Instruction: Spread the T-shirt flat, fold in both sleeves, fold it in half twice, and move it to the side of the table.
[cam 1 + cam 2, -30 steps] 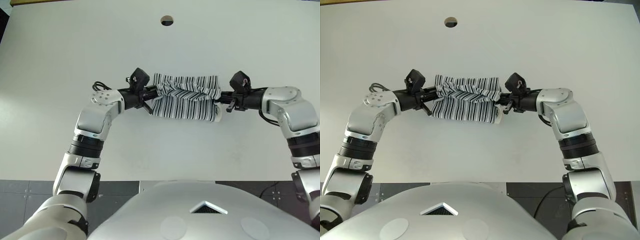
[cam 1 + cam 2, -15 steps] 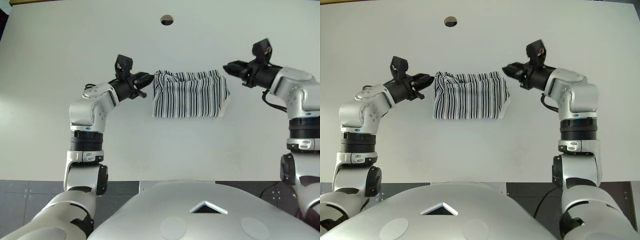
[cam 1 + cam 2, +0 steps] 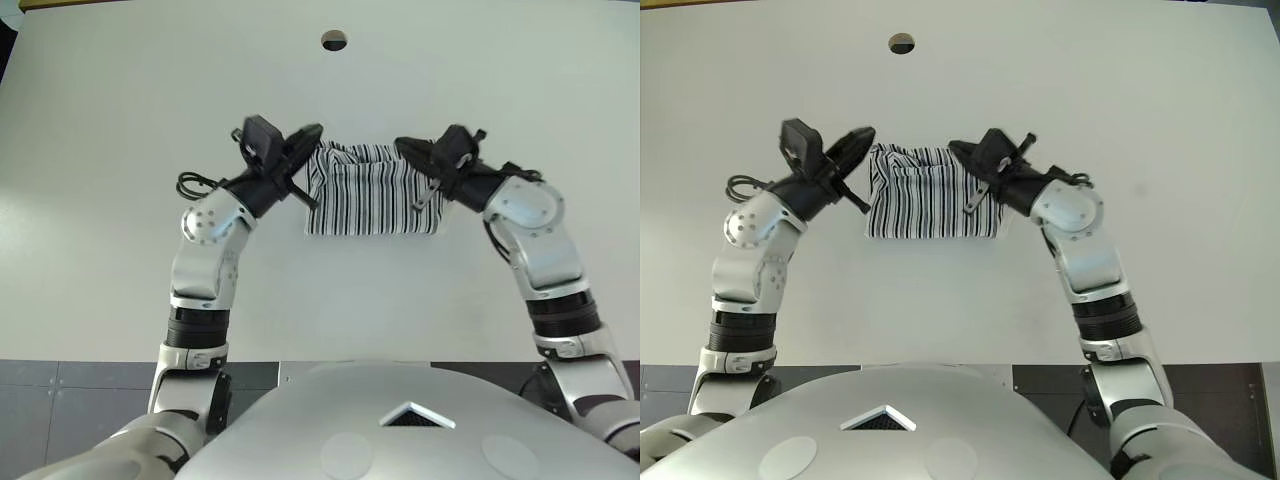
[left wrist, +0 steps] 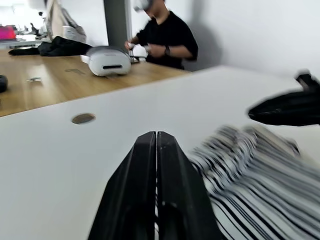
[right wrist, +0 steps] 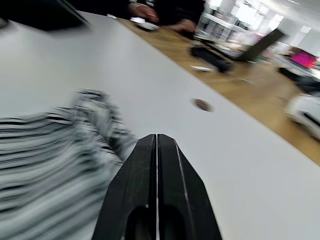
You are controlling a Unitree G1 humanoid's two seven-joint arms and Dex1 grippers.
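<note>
Roughly folded T-shirt (image 3: 368, 195) on table (image 3: 120, 100), left gripper (image 3: 311, 131) and right gripper (image 3: 404, 147) at its far corners, fingers pressed together.

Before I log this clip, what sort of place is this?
Probably a lab or office workroom: a white table with a cable hole, wooden desks behind carrying equipment, and a folded striped T-shirt as the test piece.

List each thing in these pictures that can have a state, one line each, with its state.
T-shirt: folded into a compact rectangle, lying on the table, far edge rumpled, held by neither hand.
Left hand: shut, empty, by the T-shirt's far left corner.
Right hand: shut, empty, at the T-shirt's far edge.
Hole in the table: uncovered.
</note>
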